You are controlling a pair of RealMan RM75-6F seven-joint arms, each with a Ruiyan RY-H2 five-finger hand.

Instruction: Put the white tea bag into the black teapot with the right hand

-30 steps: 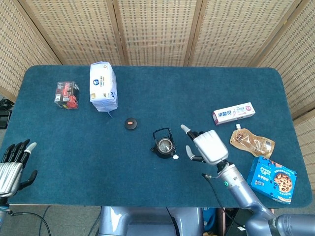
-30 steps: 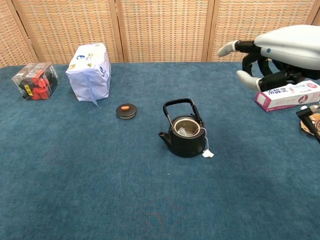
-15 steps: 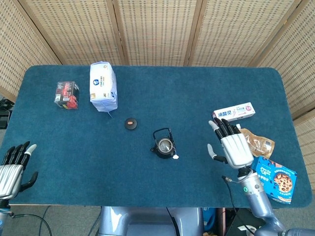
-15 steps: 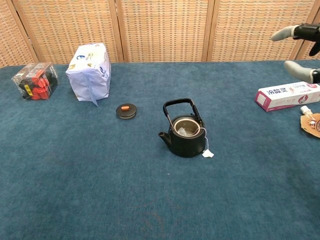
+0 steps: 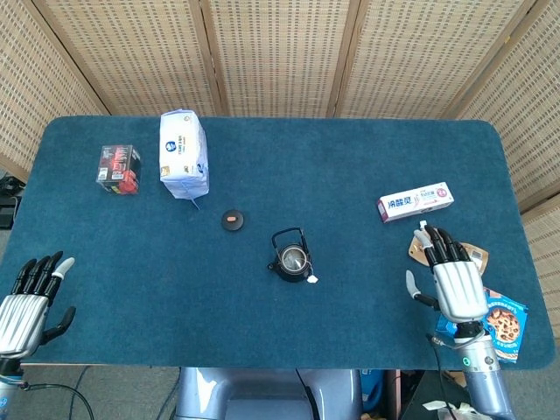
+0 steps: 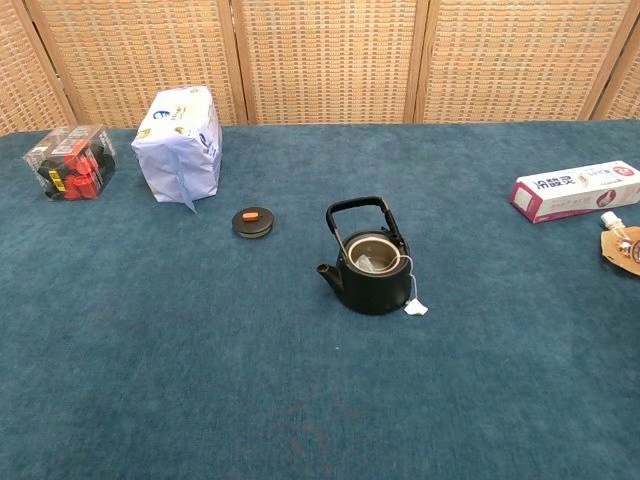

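Likely lab test setup: blue-carpeted table (image 5: 262, 332), woven screen panels (image 5: 280, 52) behind, assorted groceries.

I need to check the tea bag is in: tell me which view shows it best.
The chest view: the tea bag shows inside the open teapot, its tag hanging outside on the cloth. The head view shows only the small pot and the tag from above.

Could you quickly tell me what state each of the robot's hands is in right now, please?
Left hand: open, fingers apart, holding nothing, at the table's near left edge.
Right hand: open, fingers apart, holding nothing, above the packets at the right.
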